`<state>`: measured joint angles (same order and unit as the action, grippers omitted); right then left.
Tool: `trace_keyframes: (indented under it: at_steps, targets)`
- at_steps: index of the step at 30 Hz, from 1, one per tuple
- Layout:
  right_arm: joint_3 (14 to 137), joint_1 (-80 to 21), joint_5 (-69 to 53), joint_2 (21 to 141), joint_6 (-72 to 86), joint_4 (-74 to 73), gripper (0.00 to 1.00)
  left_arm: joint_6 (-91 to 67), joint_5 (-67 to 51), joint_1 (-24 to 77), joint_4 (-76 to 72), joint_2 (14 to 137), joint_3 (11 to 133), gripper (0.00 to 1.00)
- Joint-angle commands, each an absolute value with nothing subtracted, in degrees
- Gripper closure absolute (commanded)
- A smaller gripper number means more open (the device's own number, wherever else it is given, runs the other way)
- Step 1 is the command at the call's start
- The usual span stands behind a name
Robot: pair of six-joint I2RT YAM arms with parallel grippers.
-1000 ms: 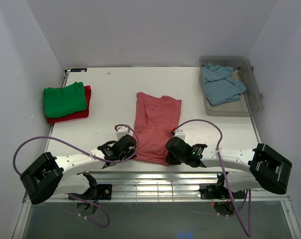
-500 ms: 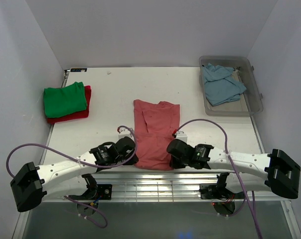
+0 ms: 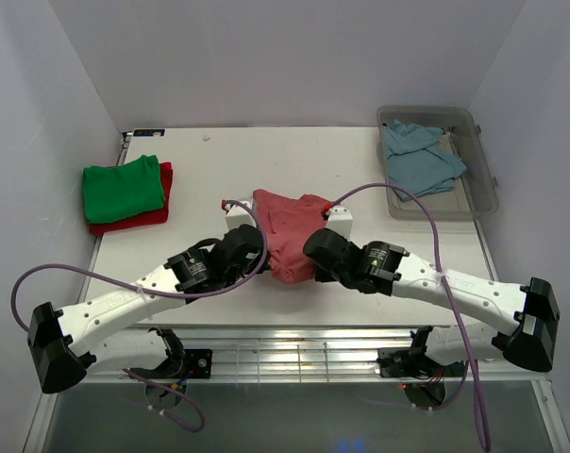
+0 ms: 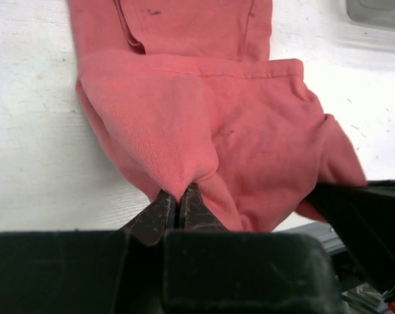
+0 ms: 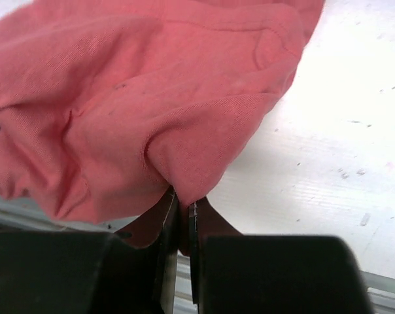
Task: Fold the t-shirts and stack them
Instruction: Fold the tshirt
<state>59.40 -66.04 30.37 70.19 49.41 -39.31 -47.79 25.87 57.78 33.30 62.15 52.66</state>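
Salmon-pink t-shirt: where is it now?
In the top external view the salmon-pink t-shirt lies central on the table, near hem pinched by the left end effector and right end effector, right of the green t-shirt.

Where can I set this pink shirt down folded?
Bare table lies along the far edge, between the green shirt stacked on the red shirt and the clear bin. The near middle is crowded: left gripper and right gripper pinch the salmon-pink shirt there.
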Motion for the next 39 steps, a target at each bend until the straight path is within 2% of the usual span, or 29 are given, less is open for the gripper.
trace_keyframes:
  at_steps: [1, 11, 17, 39]
  targets:
    - [63.1, -62.9, 37.4, 72.3, 46.5, -41.7, 0.92, -45.8, 29.6, 56.4, 30.8, 62.9, 52.7, 1.0]
    - [63.0, -54.1, 32.8, 78.7, 39.9, -35.4, 0.89, -45.7, 27.1, 50.9, 23.9, 68.5, 49.3, 1.0]
    - [63.1, -49.2, 29.4, 82.5, 36.7, -31.9, 0.89, -42.1, 21.3, 45.5, 17.9, 72.8, 49.4, 1.0]
    - [80.1, -36.9, 22.1, 105.9, 25.6, -28.0, 0.91, -35.7, 9.0, 31.6, 9.8, 98.9, 66.0, 1.0]
